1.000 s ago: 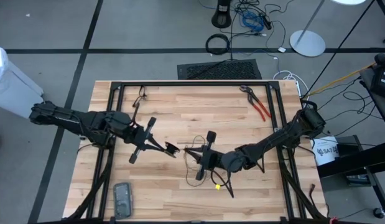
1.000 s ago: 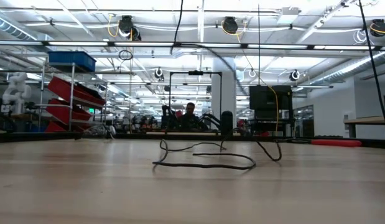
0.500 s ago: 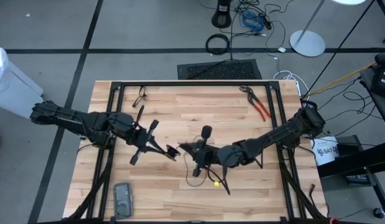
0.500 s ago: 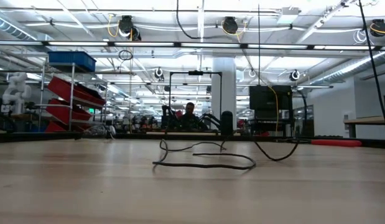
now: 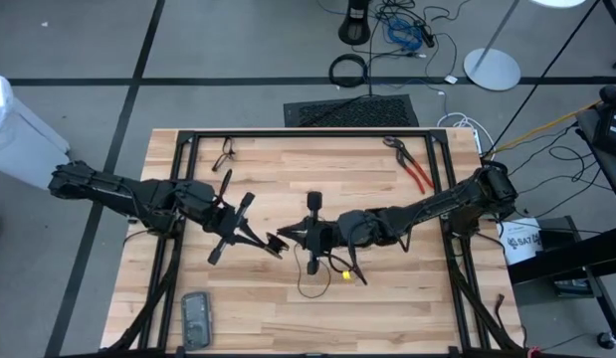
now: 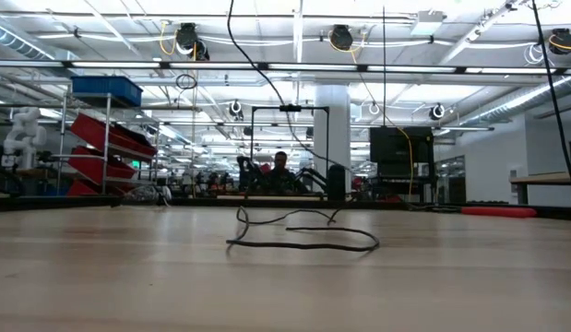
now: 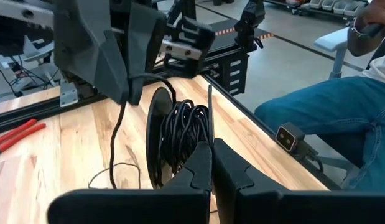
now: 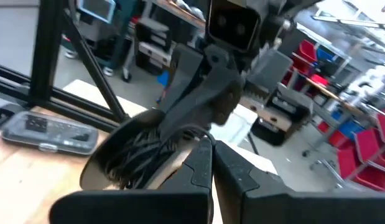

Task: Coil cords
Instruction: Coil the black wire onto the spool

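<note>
The black cord is partly wound into a coil (image 7: 183, 134) beside a black disc (image 7: 156, 134), above the table's middle. My left gripper (image 5: 280, 243) (image 7: 211, 163) is shut on that disc. My right gripper (image 5: 295, 236) (image 8: 211, 155) comes from the right, close against the coil, and is shut on a free strand. The rest of the cord lies in a slack loop (image 5: 312, 285) (image 6: 303, 243) on the wood. My left gripper pinches the rim of the disc between its two fingers, coming nearly level from the table's left. The coil stands on edge, lifted clear of the table. My right gripper pinches a single strand (image 7: 131, 82) that leaves the coil's top, coming level from the table's right. Below the fingers the strand (image 7: 116, 140) hangs slack down to the loop on the table.
Red-handled pliers (image 5: 417, 171) lie at the far right, a grey flat device (image 5: 196, 318) at the near left, a small dark item (image 5: 225, 154) at the far left. Black frame rails (image 5: 308, 133) border the table. A seated person (image 7: 329, 118) shows beyond the near edge.
My right gripper has moved toward the table's left and far edge, rising a little and rolling, until it stands close to the coil. The cord's bight that lay at the right of the loop has been drawn up off the table; the rest of the loop stays put.
</note>
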### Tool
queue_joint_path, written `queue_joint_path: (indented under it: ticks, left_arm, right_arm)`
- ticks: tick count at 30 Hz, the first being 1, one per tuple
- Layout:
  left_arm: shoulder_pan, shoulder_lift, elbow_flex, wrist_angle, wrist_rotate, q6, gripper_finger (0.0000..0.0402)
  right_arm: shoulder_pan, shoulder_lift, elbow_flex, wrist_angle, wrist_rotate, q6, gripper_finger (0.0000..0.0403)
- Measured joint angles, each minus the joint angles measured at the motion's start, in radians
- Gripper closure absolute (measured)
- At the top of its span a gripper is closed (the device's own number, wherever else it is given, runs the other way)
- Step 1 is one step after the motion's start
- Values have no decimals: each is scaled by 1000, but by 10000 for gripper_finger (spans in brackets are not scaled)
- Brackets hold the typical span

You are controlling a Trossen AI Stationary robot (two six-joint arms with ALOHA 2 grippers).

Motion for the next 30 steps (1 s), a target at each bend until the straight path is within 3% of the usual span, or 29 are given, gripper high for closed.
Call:
queue_joint_path:
  ticks: [6,14,30]
  left_arm:
    - [0,29,0,23,0,4,400]
    - [1,51,0,63,33,30,400]
    - [1,60,0,164,88,68,400]
  right_arm:
    - [-36,0,27,1,-75,-3,403]
    - [-80,0,32,-30,-281,75,403]
    - [-109,0,32,-25,-305,105,403]
